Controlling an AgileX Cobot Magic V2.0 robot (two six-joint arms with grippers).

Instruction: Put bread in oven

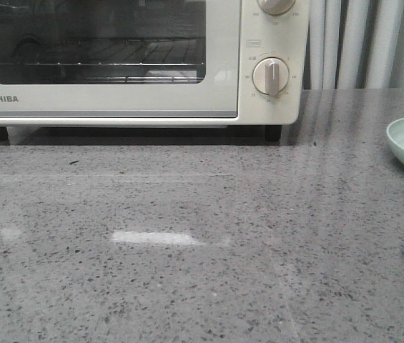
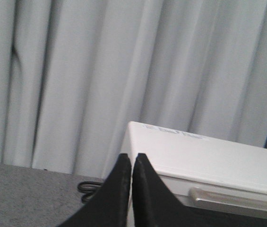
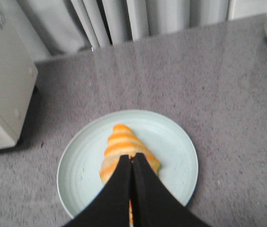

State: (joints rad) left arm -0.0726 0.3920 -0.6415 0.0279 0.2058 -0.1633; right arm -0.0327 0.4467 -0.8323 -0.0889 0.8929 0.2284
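The bread (image 3: 124, 146) lies on a pale green plate (image 3: 81, 175) near the desk's right edge, well apart from the oven (image 1: 223, 78), which stands along the far edge toward the left corner. In the right wrist view the right gripper (image 3: 132, 158) hangs over the bread with its 2 fingers pressed together and nothing between them. The left gripper (image 2: 132, 157) is likewise closed on nothing, raised above the oven's top, with the door handle (image 2: 237, 197) just beyond its tips.

The oven door looks closed in the front view, so the main risk, as I judge it, is order: if the bread is lifted before the door is down, it has nowhere to go. The right gripper must spread its fingers before descending; coming down closed, it would dent the bread or push it across the plate. The bread tapers at both ends, so a grasp off its middle could let it tilt and slip. The plate may slide on the desk if nudged. The left gripper, pulling the handle, could drag the oven forward on its short feet (image 1: 273, 133).

The desk (image 1: 202, 250) is grey speckled stone, polished enough to mirror the lights. Behind it hang pale curtains (image 2: 124, 71), and a dark cable (image 2: 88, 190) lies at the far edge beside the oven
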